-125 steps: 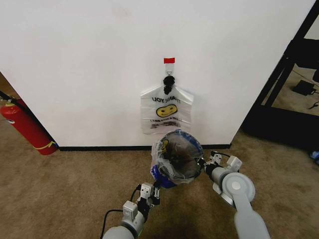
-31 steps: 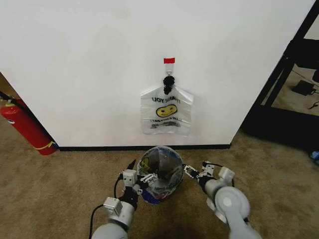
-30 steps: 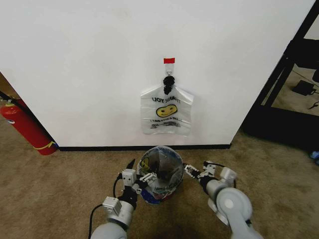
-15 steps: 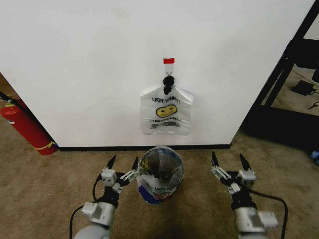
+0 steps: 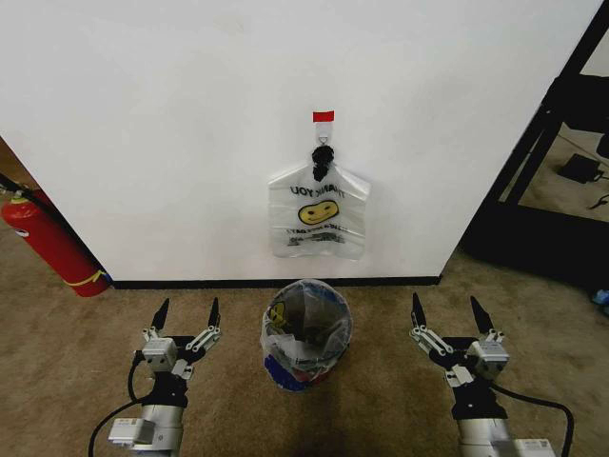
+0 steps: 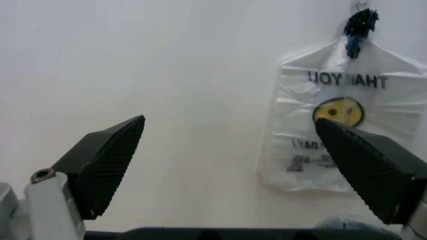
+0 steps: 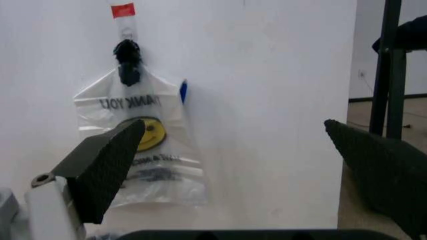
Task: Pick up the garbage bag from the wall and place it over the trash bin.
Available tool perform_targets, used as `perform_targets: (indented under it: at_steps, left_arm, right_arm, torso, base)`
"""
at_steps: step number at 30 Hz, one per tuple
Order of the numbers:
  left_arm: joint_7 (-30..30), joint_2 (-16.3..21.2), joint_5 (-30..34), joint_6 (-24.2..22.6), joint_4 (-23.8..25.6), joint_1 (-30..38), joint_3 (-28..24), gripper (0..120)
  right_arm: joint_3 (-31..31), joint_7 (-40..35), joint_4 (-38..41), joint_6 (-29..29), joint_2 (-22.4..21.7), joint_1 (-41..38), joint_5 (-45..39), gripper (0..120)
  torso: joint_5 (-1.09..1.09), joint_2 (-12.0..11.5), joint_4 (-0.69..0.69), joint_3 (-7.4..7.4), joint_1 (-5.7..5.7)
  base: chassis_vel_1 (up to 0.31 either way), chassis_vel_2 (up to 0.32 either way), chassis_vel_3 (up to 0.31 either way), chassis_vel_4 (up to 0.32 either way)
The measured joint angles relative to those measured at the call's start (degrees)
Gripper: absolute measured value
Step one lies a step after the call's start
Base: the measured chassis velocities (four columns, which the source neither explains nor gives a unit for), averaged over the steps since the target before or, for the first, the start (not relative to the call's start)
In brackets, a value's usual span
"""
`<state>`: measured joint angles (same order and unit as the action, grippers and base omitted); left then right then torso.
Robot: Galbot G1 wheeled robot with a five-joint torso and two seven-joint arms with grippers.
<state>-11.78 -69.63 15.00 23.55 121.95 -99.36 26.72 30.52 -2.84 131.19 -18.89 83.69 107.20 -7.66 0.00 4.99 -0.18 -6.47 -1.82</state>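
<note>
On the brown carpet below the white wall, the round trash bin [image 5: 306, 333] wears the crinkly see-through garbage bag [image 5: 285, 319]; left gripper [image 5: 186, 320] and right gripper [image 5: 448, 316] flank it, fingers spread.

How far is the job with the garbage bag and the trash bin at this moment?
Done, it seems: the garbage bag sits draped over the trash bin, its smiley face at the rim. In hand: nothing. The left gripper and right gripper are open, one on each side of the bin, apart from it. Left: little, as far as I can see. The bunch of bags hangs on the wall, untouched.
</note>
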Motion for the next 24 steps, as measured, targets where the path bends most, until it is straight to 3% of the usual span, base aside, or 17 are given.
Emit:
perform_targets:
  at_steps: [24]
  left_arm:
    - [-0.21, -0.06, -0.08, -0.46, 0.1, 0.16, -0.34, 100]
  right_arm:
    - [-0.09, -0.39, -0.39, 0.1, 0.18, -0.1, 0.27, 100]
  torso:
    - [0.0, 0.0, 0.0, 0.0, -0.01]
  base:
    - [0.0, 0.0, 0.0, 0.0]
